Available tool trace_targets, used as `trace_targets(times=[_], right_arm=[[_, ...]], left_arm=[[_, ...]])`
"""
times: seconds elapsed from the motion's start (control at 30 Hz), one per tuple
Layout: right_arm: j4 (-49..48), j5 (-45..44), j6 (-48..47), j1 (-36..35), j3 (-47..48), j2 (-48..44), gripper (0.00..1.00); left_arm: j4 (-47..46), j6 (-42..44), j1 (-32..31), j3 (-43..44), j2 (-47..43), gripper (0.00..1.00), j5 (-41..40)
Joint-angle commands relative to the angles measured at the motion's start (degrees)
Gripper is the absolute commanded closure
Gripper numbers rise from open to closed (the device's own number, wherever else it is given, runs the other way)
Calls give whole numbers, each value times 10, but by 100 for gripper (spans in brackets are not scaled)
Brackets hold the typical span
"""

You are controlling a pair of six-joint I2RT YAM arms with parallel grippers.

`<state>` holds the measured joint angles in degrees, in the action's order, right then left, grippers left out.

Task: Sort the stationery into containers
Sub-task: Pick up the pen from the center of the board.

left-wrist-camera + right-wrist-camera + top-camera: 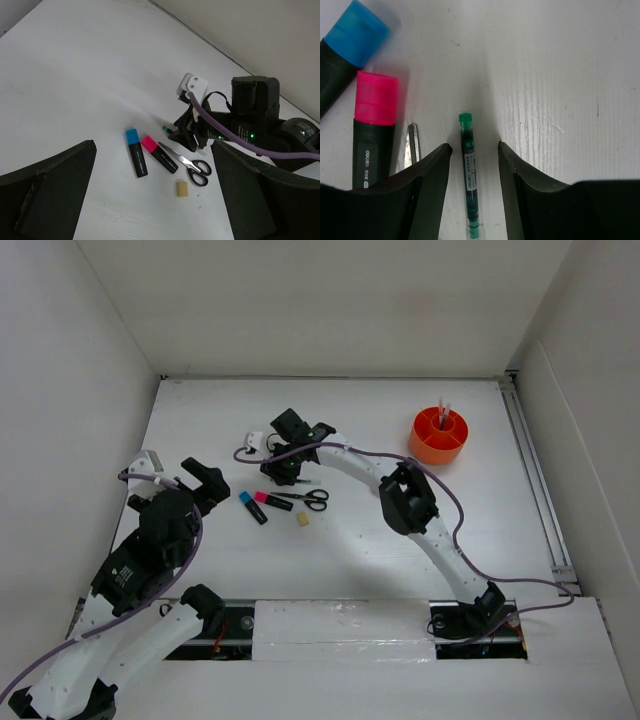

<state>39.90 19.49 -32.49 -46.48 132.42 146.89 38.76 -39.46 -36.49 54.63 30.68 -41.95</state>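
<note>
Right gripper (pixel 473 146), fingers spread, straddles slim dark green pen (pixel 470 185) (lengthwise between them), just beside pink-capped black marker (pixel 372 135).

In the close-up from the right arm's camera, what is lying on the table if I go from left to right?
A blue-capped marker → a pink-capped marker → the blade tip of the scissors → a green pen, lying between the two dark fingers.

The right claw (pixel 474 150) straddled the green pen (pixel 468 170). At centre left, the scissors (pixel 413 145) tip and pink-capped marker (pixel 374 130) crowded its left finger. Bare table (pixel 570 75) at frame right gave open passage.
</note>
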Motion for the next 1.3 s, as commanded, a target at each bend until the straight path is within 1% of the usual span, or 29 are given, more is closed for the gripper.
trace_targets(times=[0.0,0.13,0.17,0.27,0.3,0.33,0.37,0.4,0.47,0.5,0.57,0.6,0.67,0.7,0.73,0.77,0.8,0.83,0.87,0.97,1.0,1.03,1.07,1.1,1.13,1.17,1.2,1.23,1.27], right_arm=[[64,-27,-4,4,21,3,51],[76,-33,-4,10,-1,-2,53],[76,-33,-4,10,-13,-2,55],[76,-28,-4,15,-18,-2,57],[76,-18,-9,15,-13,-2,62],[76,-11,-9,15,-13,-2,64],[76,-11,-9,15,-13,3,70],[76,-4,-9,15,-5,3,88],[76,11,-15,15,2,9,97],[76,30,-15,21,2,9,100],[62,53,-15,21,2,3,100],[42,73,-10,29,-5,-4,100],[-6,80,8,44,-39,-33,100],[-43,80,39,49,-66,-81,100],[-136,80,61,63,-99,-112,100],[-188,80,82,70,-172,-146,100],[-233,74,122,78,-205,-209,100],[-313,53,139,85,-234,-236,100],[-327,53,146,98,-259,-258,100],[-344,47,172,121,-264,-324,100],[-354,47,180,128,-292,-344,100],[-372,47,195,136,-314,-389,100],[-421,52,204,145,-340,-416,100],[-451,52,216,167,-402,-443,100],[-476,52,225,181,-433,-469,100],[-522,52,234,197,-463,-522,100],[-565,64,245,235,-499,-549,100],[-612,73,254,258,-582,-576,100],[-659,94,285,284,-618,-619,100]], left_arm=[[-15,9,3,4,-9,0,0],[-20,9,3,4,-9,0,0],[-20,9,3,4,-9,0,0],[-20,9,3,4,-9,0,0],[-20,9,3,4,-9,0,0],[-20,9,3,4,-14,0,0],[-20,9,3,4,-14,0,0],[-20,9,3,4,-14,0,0],[-20,9,3,-1,-14,0,0],[-20,9,3,-1,-14,0,0],[-20,9,3,-1,-19,0,0],[-20,9,3,-1,-19,0,0],[-20,9,3,-1,-19,0,0],[-20,9,3,-1,-19,0,0],[-20,9,3,-1,-19,0,0],[-20,9,3,-1,-19,0,0],[-20,14,3,-1,-14,0,0],[-20,14,3,-1,-14,0,6],[-26,14,3,-1,-14,0,6],[-26,19,3,-1,-14,0,11],[-32,19,3,-1,-14,0,11],[-32,19,3,-1,-19,0,11],[-32,19,3,-1,-19,0,11],[-32,19,3,-1,-19,0,11],[-32,19,3,-1,-25,0,11],[-32,25,3,-7,-26,0,17],[-32,25,3,-7,-26,0,17],[-37,25,3,-7,-26,0,17],[-37,25,3,-7,-32,0,22]])
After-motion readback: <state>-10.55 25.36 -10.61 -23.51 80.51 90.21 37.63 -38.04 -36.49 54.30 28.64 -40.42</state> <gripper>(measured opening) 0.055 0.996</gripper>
